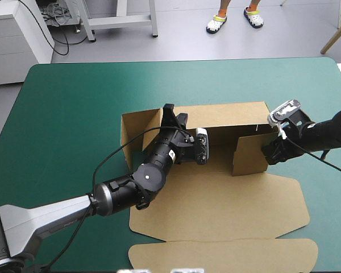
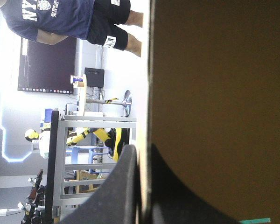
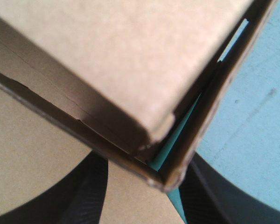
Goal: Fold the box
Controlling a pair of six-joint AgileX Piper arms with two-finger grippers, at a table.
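Where the L claw (image 2: 143,156) sits, its black fingers are all but closed on the upright edge of the box (image 1: 216,196), at the back-left wall, with brown board pinched btwn them. R claw (image 3: 147,163) is spread, its fingers either side of the raised right-hand corner w/o squeezing it. Box lies mid-surface, back & side walls up, lid flat toward the near edge. Wide teal-green surface (image 1: 74,114) shows left of & beyond it, less at right.

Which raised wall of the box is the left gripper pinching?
The long far wall, near its left end: the left gripper is shut on its edge. The short right wall stands apart.
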